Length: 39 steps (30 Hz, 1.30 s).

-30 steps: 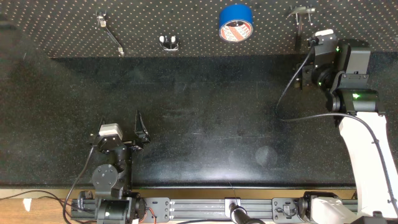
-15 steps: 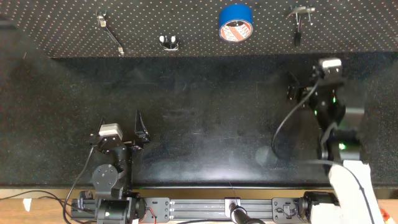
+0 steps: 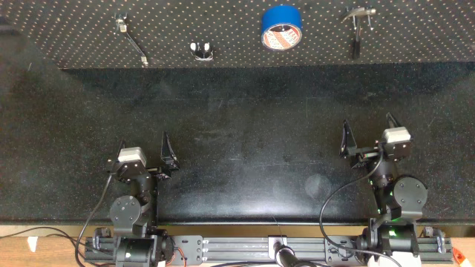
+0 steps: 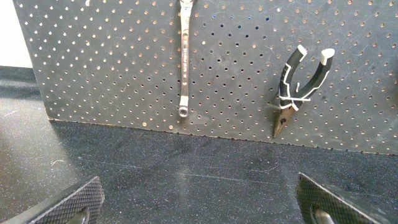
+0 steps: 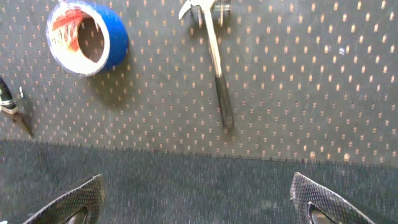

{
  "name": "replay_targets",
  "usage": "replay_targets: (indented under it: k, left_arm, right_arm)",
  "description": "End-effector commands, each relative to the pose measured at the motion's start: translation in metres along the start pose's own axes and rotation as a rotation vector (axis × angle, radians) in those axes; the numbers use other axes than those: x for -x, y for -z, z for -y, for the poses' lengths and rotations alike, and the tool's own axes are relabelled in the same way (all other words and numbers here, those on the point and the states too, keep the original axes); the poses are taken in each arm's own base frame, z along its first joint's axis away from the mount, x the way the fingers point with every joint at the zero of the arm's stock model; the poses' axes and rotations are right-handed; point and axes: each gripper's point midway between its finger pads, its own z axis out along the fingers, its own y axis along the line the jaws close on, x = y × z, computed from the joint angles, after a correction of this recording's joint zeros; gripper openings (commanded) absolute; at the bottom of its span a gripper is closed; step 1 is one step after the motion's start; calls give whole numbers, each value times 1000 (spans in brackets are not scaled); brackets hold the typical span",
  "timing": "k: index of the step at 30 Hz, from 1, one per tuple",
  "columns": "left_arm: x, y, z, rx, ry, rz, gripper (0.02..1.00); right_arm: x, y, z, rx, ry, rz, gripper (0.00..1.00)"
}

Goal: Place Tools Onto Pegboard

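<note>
The top camera looks straight down on the table [image 3: 237,133] and pegboard [image 3: 223,22], while both wrist cameras sit low, well back, facing that pegboard and sharing its pliers [image 4: 286,106].

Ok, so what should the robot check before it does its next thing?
1. Wrench hanging on the pegboard: ok.
2. Pliers hanging on the pegboard: ok.
3. Blue tape roll hanging on the pegboard: ok.
4. Hammer hanging by its head: ok.
5. Left tool and right tool open, holding nothing: ok.
6. Hammer firmly seated: cannot tell.
</note>
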Motion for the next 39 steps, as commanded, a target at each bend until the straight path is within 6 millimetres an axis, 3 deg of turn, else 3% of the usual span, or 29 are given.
replay_targets:
  k: [1, 9, 17, 39]
  left_arm:
    - [-1, 0, 0, -2, -13, -2, 996]
    - [-1, 0, 0, -2, -13, -2, 996]
    - [-1, 0, 0, -2, -13, -2, 998]
    - [-1, 0, 0, -2, -13, -2, 996]
  right_arm:
    - [3, 7, -3, 3, -16, 27, 976]
    - [-33, 23, -4, -5, 24, -110, 976]
    - [-12, 29, -5, -9, 182, -17, 976]
    - [-12, 29, -3, -17, 162, -17, 976]
